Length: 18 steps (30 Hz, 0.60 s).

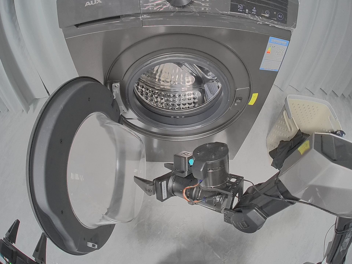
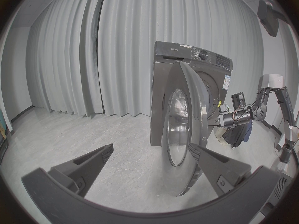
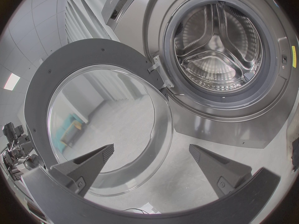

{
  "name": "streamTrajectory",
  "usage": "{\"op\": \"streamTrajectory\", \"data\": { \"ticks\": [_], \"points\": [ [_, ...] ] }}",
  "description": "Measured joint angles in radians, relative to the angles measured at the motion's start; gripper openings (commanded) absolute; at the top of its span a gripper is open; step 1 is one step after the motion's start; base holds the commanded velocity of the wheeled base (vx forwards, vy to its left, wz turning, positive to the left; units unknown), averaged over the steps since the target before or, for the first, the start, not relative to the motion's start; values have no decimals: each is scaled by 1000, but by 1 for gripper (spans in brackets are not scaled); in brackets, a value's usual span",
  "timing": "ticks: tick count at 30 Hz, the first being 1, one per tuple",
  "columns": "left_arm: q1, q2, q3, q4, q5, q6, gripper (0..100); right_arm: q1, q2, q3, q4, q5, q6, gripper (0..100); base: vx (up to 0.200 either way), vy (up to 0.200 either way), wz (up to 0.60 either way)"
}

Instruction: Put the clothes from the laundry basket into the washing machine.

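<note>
Washing machine (image 1: 95, 52): one grey front-loader, filling the upper middle of the head view and standing on the floor.
Door (image 1: 55, 158): one round door with a clear bulging window, swung wide open to the lower left of the frame and hinged at the left side of the opening.
Drum (image 1: 172, 92): one, behind the open port; its perforated metal wall and ribs show bare.
Laundry basket (image 1: 311, 114): one pale perforated basket on the floor at the right edge of the frame, beside the machine's right side.
Clothes (image 1: 288, 147): a dark heap in the basket, draped over its near rim. I cannot tell how many pieces there are.
Right gripper (image 3: 150, 148): one, at the lower middle of the head view, below the port and just right of the door's window, pointing left.
Right fingers (image 3: 93, 164): two, spread wide with nothing between them.
Left gripper (image 2: 149, 147): one, at the bottom left corner of the head view, below the door.
Left fingers (image 2: 218, 167): two, spread wide with nothing between them.
Clothes and fingers: the heap lies well apart from both pairs. It is to the right of the right fingers, behind that arm's wrist. The left fingers are across the frame from it.
</note>
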Motion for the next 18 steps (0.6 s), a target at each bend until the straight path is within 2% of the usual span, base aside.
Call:
{"op": "streamTrajectory", "data": {
  "ticks": [6, 12, 18],
  "points": [
    [0, 0, 0, 0, 0, 0, 100, 10, 49, -64, -8, -6, 0, 100, 0, 0, 0],
    [0, 0, 0, -1, 2, 0, 100, 7, 71, -84, -12, -17, 0, 100, -200, 0, 0],
    [-1, 0, 0, 0, -1, 0, 100, -1, 70, -82, -1, -16, -1, 100, 0, 0, 0]
  ]
}}
